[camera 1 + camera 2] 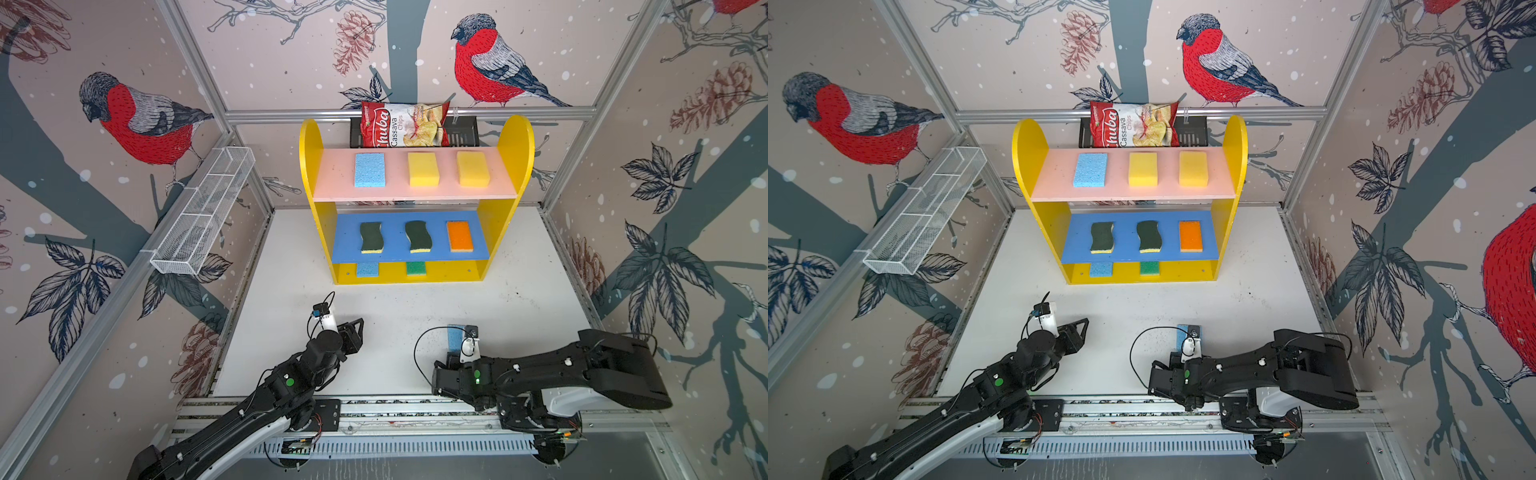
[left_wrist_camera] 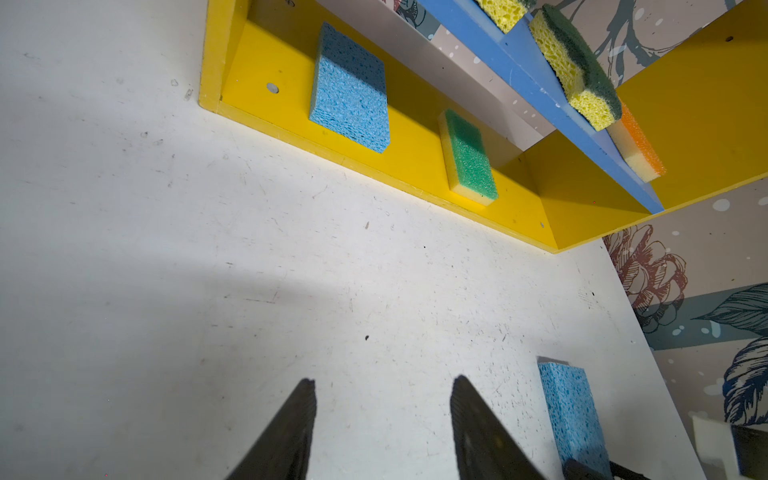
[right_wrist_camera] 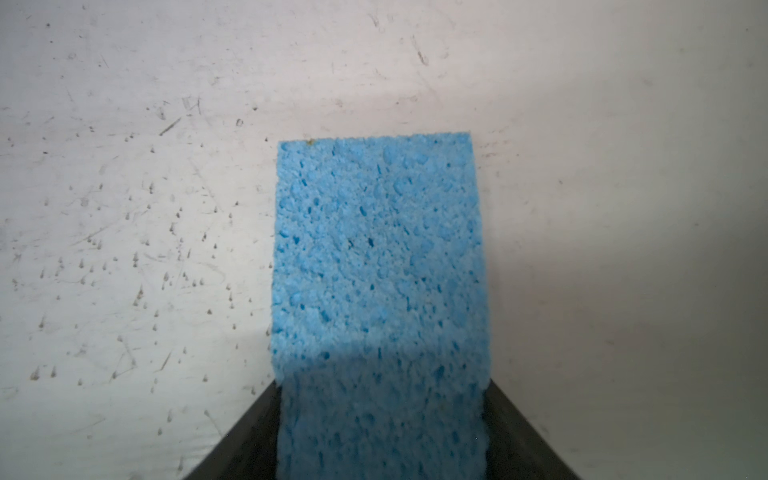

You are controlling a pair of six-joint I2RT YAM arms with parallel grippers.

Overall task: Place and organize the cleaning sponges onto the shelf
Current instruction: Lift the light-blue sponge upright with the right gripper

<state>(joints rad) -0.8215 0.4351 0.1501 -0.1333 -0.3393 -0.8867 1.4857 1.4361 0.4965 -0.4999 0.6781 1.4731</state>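
Observation:
The shelf (image 1: 515, 137) stands at the back of the table. Its pink top board bears a light blue sponge (image 1: 370, 169) and two yellow ones (image 1: 423, 168). On the blue middle board lie two dark-green wavy sponges (image 1: 370, 237) and an orange one (image 1: 459, 235). The yellow base holds a blue sponge (image 2: 349, 89) and a bright green one (image 2: 469, 158). Another light blue sponge (image 3: 378, 249) lies on the table (image 1: 519, 299) near the front, and my right gripper (image 3: 384, 382) is closing on its near end. My left gripper (image 2: 382, 380) hovers open and empty to its left.
A red-and-white chips bag (image 1: 405, 124) sits in a black rack (image 1: 461, 131) behind the shelf. A white wire mesh basket (image 1: 203, 212) hangs on the left wall. An aluminium rail (image 1: 374, 409) runs along the table's front edge.

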